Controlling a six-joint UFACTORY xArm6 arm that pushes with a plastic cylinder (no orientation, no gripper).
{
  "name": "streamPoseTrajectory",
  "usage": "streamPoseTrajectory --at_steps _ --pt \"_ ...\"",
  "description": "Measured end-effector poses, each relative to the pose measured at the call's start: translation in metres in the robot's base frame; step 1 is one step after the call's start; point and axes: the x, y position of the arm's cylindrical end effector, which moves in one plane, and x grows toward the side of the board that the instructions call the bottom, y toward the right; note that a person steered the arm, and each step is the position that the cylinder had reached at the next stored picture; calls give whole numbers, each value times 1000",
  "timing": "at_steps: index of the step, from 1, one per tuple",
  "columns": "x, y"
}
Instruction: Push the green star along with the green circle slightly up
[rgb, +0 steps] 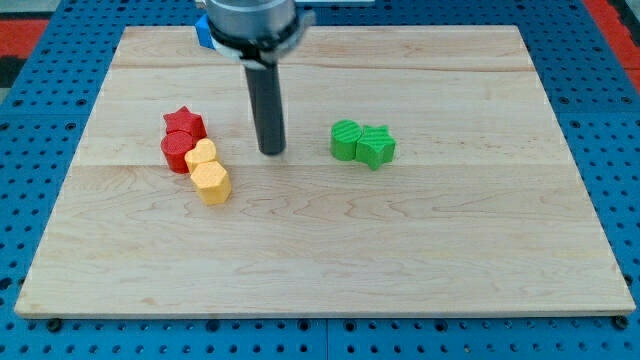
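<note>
The green circle (346, 139) and the green star (376, 146) sit touching each other right of the board's middle, the circle on the left. My tip (271, 151) rests on the board to the left of the green circle, with a clear gap between them. It stands about level with the two green blocks.
A red star (185, 124) and a red circle (178, 151) sit at the left. A yellow heart-like block (202, 155) and a yellow hexagon (211, 183) touch them. A blue block (203, 28) shows partly behind the arm at the top edge. The wooden board (400, 260) lies on blue pegboard.
</note>
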Motion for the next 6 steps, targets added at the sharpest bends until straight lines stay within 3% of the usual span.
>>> streamPoseTrajectory --at_steps 2,4,6 --pt "25 151" --pt "15 147" --pt "-12 85"
